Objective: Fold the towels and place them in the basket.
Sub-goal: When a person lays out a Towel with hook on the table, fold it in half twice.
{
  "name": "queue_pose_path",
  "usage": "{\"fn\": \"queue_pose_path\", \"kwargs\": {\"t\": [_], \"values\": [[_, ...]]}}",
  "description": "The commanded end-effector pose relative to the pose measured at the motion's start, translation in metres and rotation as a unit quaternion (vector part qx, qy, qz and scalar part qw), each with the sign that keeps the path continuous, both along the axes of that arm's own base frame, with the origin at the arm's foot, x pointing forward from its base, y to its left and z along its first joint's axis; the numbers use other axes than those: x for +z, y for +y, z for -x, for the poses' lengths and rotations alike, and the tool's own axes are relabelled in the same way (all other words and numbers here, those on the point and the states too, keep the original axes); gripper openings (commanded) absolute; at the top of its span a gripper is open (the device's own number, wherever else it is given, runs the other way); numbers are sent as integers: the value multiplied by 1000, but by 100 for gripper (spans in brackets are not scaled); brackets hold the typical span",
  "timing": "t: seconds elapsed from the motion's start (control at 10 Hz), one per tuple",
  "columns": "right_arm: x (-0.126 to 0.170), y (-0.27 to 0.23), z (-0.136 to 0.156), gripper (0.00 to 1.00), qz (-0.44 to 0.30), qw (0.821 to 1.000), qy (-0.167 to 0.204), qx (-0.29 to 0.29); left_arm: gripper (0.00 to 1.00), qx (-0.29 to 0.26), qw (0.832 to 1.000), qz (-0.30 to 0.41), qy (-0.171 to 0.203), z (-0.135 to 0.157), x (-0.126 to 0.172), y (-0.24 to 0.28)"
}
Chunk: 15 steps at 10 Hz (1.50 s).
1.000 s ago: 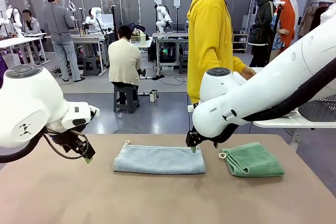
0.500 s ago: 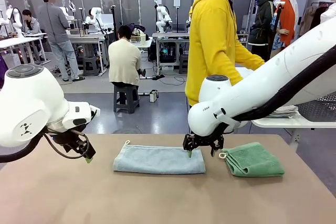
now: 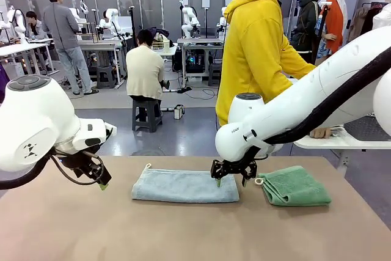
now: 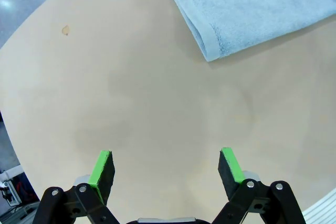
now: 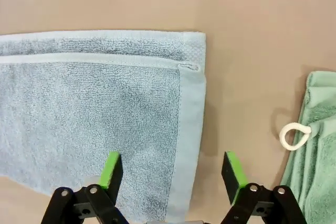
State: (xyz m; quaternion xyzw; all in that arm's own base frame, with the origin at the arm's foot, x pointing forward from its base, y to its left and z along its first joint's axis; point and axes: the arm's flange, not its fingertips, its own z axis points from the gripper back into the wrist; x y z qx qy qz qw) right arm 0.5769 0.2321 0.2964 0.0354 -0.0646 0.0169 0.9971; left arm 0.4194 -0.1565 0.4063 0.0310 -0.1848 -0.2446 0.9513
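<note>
right end effector [image 5: 172, 171] open; over grey-blue towel [image 5: 94, 114] right edge; mint towel [image 5: 315, 140] beside

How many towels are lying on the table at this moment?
2. The grey-blue towel lies folded mid-table, under the open right tool. The green towel lies folded to its right, apart from it.

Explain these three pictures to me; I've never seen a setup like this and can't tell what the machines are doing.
Two white robot arms work at a tan table. The wide picture looks across it toward a person in yellow. The other two come from cameras on the arms' wrists, looking down past green-tipped fingers. On the table lie a folded grey-blue towel and a folded green towel with a white loop. The left gripper hangs open over bare table, holding nothing. The right gripper is open above the grey-blue towel's right end, with nothing in it.
</note>
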Motion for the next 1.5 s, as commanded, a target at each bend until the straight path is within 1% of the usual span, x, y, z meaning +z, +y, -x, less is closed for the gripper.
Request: {"fn": "queue_pose_path", "kwargs": {"t": [0.0, 0.1, 0.2, 0.3, 0.7, 0.9, 1.4], "values": [[1, 7, -5, 64, 2, 1000, 2, -24, 100, 8, 1000, -2, 4, -3, 2, -3], [1, 6, -7, 32, -4, 1000, 8, -27, 100, 8, 1000, -2, 4, -3, 2, -3], [-1, 6, -8, 34, -4, 999, 13, -29, 100, 8, 1000, -2, 4, -3, 2, -3], [-3, 6, -9, 0, -3, 999, 19, -31, 100, 8, 1000, -2, 4, -3, 2, -3], [-4, 4, -12, 0, -8, 999, 28, -38, 100, 8, 1000, -2, 4, -3, 2, -3], [-1, 3, -11, 0, -8, 999, 27, -38, 100, 8, 1000, -2, 4, -3, 2, -3], [29, -2, -4, 0, 13, 1000, 12, -26, 100, 8, 1000, -2, 4, -3, 2, -3]]}}
